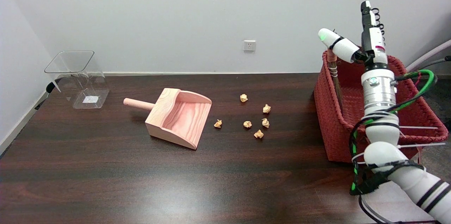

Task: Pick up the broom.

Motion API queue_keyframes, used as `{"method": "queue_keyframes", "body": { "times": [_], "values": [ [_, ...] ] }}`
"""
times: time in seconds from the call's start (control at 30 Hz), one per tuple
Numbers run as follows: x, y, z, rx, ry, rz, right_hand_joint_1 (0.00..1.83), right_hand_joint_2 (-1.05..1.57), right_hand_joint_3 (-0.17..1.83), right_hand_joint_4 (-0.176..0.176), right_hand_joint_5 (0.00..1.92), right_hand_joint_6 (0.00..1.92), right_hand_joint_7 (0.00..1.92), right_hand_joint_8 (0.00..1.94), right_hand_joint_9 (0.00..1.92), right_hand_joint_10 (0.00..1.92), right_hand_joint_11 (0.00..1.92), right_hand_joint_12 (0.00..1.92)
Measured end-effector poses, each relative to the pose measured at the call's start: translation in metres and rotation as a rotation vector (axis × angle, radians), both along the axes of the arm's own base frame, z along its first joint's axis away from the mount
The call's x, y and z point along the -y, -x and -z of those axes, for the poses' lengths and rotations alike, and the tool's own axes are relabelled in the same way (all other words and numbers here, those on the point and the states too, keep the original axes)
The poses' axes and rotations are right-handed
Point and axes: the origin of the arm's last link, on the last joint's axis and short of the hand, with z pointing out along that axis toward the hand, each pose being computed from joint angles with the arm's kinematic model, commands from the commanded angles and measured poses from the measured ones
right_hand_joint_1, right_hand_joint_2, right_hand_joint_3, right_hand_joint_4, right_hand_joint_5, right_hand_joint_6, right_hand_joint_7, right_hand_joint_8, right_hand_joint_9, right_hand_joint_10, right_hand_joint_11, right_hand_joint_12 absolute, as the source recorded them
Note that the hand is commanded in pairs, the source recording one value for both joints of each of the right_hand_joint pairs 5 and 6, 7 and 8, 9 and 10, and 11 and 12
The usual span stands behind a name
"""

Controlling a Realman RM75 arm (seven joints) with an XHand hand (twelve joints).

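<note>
The broom stands tilted in the far left corner of the red woven basket; its handle top pokes above the rim and its lower part is hidden inside. My right hand hovers over the basket just right of the handle top. One white finger reaches out left, passing in front of the handle top and ending just left of it, while the others point up. Nothing is in the hand.
A wooden dustpan lies at the table's middle, handle pointing left. Several crumpled paper balls are scattered between it and the basket. A clear plastic bin stands at the far left. My forearm crosses the basket's front.
</note>
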Motion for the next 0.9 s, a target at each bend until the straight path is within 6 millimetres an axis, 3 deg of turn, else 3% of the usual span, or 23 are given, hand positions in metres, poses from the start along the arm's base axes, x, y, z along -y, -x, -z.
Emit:
{"method": "queue_keyframes", "body": {
  "times": [0.9],
  "values": [
    [0.051, 0.035, -0.026, 0.114, 0.01, 0.148, 0.79, 0.85, -0.17, 0.0, 0.0, 0.0, 0.0, 0.0, 0.0, 0.0, 0.0, 0.0]
  ]
}}
